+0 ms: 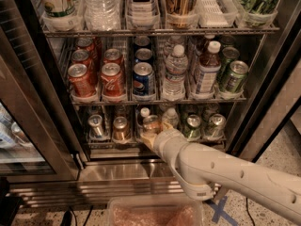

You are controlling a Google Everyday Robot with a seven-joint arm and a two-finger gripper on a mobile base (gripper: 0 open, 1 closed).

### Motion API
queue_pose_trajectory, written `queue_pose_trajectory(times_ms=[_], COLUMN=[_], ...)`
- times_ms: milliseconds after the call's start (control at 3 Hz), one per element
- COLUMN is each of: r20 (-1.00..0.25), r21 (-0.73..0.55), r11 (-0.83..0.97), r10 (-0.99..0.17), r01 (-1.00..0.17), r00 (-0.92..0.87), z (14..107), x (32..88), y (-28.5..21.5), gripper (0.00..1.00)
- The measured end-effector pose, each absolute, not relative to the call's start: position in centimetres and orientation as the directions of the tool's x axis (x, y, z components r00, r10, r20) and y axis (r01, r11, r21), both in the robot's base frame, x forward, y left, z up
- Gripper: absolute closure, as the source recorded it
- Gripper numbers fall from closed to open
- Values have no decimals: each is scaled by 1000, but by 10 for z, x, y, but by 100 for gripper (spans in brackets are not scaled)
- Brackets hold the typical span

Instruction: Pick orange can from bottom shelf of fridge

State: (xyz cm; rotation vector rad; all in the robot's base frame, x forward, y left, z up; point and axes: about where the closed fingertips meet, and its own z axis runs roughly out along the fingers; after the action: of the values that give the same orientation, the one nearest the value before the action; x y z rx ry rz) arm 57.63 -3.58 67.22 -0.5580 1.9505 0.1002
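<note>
The fridge (117, 173) stands open in front of me, its stainless base below. My gripper (151, 134) is at the front of the bottom shelf (101, 144), near its middle, with the pale arm coming in from the lower right. It is shut on an orange can (151, 124), whose silver lid shows just above the fingers. The can is held upright, slightly out from the lanes. A second orange-brown can (121, 129) stands in the lane to the left, beside a silver-grey can (96, 125).
Small bottles (170, 117) stand behind the gripper and green cans (215, 125) to its right. The rack above holds red cola cans (81, 79), a blue can (143, 79) and bottles. Dark door frames (33, 117) flank the opening. A clear plastic bin (155, 213) sits on the floor below.
</note>
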Motion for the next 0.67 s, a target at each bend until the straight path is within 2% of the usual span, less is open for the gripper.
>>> queue_pose_trajectory(times_ms=[333, 667], r20=[-883, -884], r21=[-132, -139], r11=[888, 888], r10=[-307, -311], r01=[-440, -438], r00=[-355, -349], z=[665, 667], x=[570, 570], y=[-30, -29], gripper=[100, 100])
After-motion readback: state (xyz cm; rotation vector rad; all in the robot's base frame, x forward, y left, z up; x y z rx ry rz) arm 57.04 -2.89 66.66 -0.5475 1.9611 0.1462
